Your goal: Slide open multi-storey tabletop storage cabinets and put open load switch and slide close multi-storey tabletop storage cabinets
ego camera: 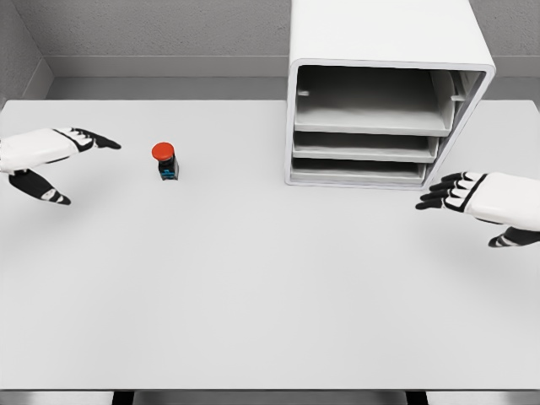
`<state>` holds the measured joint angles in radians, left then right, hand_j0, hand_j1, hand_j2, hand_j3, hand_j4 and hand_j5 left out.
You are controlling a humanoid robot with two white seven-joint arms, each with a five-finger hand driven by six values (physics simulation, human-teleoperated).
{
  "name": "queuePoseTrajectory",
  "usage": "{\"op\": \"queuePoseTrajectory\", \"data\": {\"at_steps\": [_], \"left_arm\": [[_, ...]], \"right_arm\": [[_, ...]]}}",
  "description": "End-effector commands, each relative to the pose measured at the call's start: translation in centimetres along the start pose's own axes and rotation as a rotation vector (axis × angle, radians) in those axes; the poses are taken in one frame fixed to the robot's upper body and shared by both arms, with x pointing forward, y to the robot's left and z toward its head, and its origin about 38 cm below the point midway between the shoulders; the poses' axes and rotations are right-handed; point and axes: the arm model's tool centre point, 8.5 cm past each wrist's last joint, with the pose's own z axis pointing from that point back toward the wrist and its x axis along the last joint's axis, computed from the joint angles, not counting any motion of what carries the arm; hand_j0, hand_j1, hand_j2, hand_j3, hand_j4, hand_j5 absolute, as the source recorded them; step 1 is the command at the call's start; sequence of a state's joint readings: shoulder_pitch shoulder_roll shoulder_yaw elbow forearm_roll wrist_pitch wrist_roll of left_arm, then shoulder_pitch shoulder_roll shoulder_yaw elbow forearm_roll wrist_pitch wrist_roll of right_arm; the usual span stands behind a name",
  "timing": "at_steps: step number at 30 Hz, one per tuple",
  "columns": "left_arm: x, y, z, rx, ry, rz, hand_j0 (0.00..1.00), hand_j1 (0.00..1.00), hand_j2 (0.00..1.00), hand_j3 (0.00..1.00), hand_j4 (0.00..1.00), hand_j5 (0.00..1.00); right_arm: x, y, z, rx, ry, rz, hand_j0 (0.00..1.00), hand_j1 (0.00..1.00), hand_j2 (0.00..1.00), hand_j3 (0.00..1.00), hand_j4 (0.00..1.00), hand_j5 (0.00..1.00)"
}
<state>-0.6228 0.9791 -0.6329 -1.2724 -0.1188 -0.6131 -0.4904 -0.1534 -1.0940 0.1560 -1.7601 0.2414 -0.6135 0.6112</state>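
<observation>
The switch (165, 160), red-capped, stands upright on the white tabletop (253, 287), well left of the cabinet (384, 93), whose three trays face forward. Nothing lies between them. The left robot hand (52, 160) and right robot hand (472, 202) hover spread, holding nothing.

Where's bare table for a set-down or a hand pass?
Free: the whole near half of the white table, and the strip between the red-capped load switch and the white three-tier cabinet. Tighter: between the open left hand and switch; between the open right hand and cabinet front.
</observation>
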Motion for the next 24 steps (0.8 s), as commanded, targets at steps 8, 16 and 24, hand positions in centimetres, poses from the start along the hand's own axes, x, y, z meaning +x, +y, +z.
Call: {"op": "queuePoseTrajectory", "data": {"at_steps": [8,16,24], "left_arm": [[1.2,1.4,-3.9,-0.079,-0.051,-0.046,1.00,1.00,1.00,1.00,1.00,1.00],[1.3,2.6,-7.0,-0.122,-0.038,-0.103,1.00,1.00,1.00,1.00,1.00,1.00],[2.8,3.4,-10.9,-0.133,-0.055,-0.162,1.00,1.00,1.00,1.00,1.00,1.00]], "right_arm": [[-0.3,-2.7,0.4,-0.061,0.001,0.031,1.00,1.00,1.00,1.00,1.00,1.00],[1.1,-4.4,-2.7,-0.092,-0.115,0.026,1.00,1.00,1.00,1.00,1.00,1.00],[1.8,-8.3,-3.8,-0.170,-0.165,0.086,1.00,1.00,1.00,1.00,1.00,1.00]]}}
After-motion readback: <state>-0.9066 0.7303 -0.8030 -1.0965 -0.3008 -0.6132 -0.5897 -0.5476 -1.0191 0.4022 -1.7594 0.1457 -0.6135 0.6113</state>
